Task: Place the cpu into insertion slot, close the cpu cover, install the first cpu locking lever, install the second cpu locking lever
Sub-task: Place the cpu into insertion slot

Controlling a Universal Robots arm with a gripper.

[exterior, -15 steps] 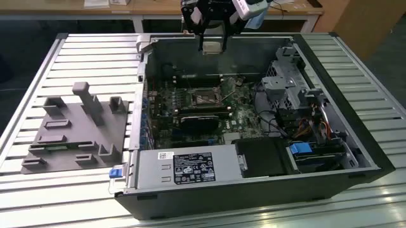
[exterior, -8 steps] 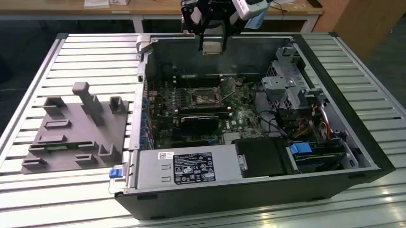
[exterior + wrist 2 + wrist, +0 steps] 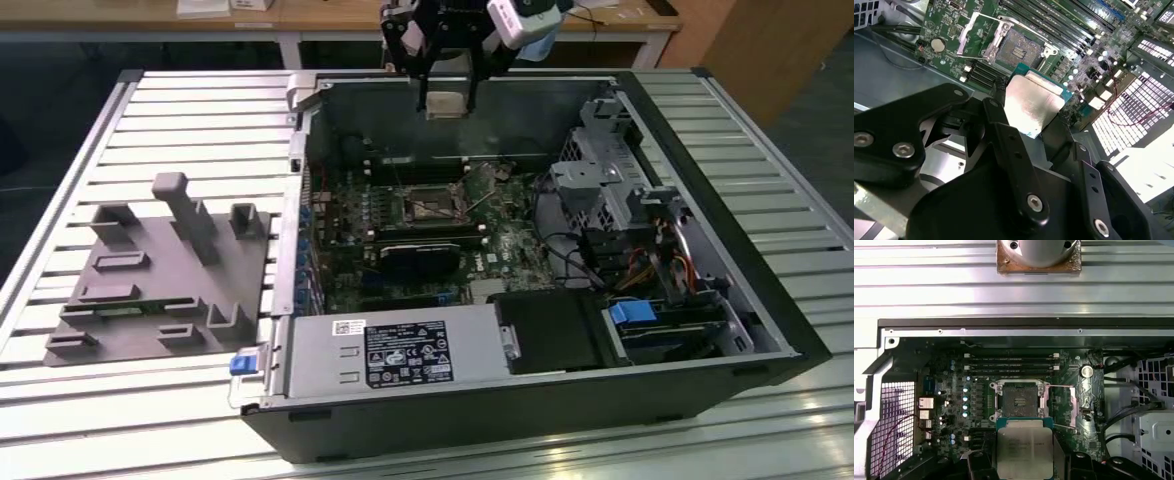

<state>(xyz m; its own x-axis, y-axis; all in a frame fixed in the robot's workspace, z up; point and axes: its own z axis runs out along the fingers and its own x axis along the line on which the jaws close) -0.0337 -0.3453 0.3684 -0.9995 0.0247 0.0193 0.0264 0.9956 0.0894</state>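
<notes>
My gripper hangs above the inside of the open computer case, shut on the cpu. In both wrist views the cpu shows its pale silver top, pinched by its edges between the black fingers. Below it on the green board lies the insertion slot, dark in the centre and empty. The cpu cover is swung open to one side of the slot, its window cut-out showing board beneath.
Inside the case are a black module just in front of the slot, memory slots, a power supply at the near wall, and a drive cage with cables on the exterior view's right. A grey fixture block stands on the slatted table.
</notes>
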